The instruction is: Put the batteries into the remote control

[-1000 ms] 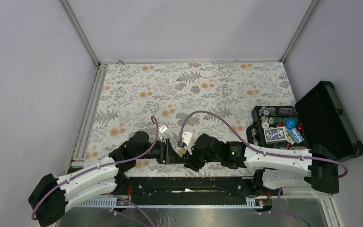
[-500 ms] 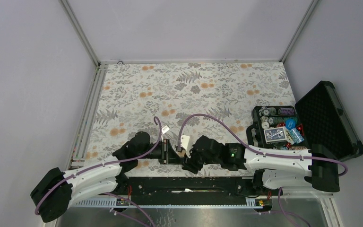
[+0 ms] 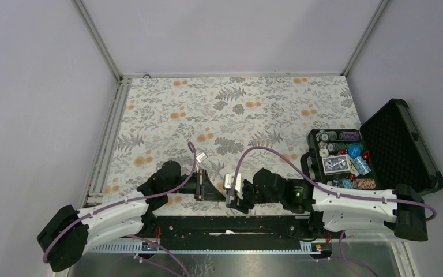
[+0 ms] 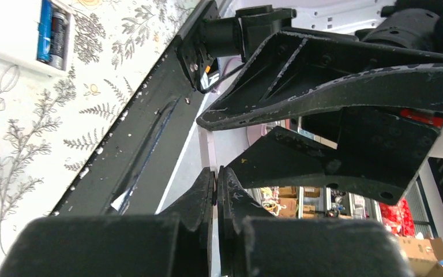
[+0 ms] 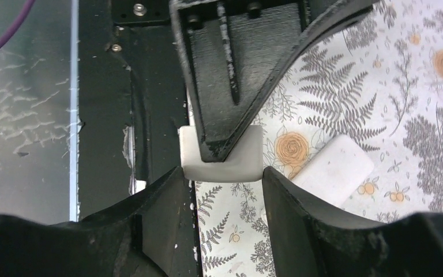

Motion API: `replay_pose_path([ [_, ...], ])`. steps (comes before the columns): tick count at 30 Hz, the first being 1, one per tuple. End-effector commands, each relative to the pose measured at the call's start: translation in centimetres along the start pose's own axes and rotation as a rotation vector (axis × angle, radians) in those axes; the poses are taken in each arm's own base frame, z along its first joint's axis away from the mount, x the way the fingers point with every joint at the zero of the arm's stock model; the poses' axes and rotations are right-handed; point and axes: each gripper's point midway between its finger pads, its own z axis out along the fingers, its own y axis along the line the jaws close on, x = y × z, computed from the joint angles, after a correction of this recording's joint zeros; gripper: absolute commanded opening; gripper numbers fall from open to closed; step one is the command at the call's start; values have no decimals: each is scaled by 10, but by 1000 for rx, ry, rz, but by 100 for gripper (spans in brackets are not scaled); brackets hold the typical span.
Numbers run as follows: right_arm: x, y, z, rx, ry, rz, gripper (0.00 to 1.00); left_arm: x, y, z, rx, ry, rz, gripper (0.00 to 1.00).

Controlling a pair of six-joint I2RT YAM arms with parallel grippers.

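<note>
White panel (image 5: 248, 156), likely the battery door, sits between the opening fingers of the right gripper (image 5: 222, 175), left gripper (image 4: 215, 179) just snapped fully shut at its edge with nothing visibly pinched, remote control (image 4: 6, 29) on the cloth (image 5: 346, 86) has both batteries (image 4: 45, 29) seated, so only closing remains.

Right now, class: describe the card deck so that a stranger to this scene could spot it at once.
At the right edge of the cloth stands an open black case. Inside it, among chip stacks, lies the deck. It is the only flat rectangle there, blue-patterned, while the chips beside it are round.
</note>
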Motion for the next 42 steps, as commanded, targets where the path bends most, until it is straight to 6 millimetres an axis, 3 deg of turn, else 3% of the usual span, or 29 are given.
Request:
replay_pose_path([
  [1, -18, 16, -9, -99, -119, -151, 61, 1, -27, -5, 107, 15, 58, 0],
  [5, -25, 24, -13, -138, -156, -170, 65, 3, -31, -8, 121, 16, 70, 0],
  [14, -35, 19, -8, -103, -231, -133, 70, 2, -35, -14, 133, -15, 83, 0],
  [24, -40, 7, -12, -6, -289, -168, 68, 0, -33, -13, 149, -44, 42, 0],
  [32, -32, 10, -10, -3, -267, -192, 68, -3, -36, -15, 163, -67, 29, 0],
  [42, -39, 8, -13, 54, -315, -221, 65, -4, -36, -16, 166, -83, 16, 0],
])
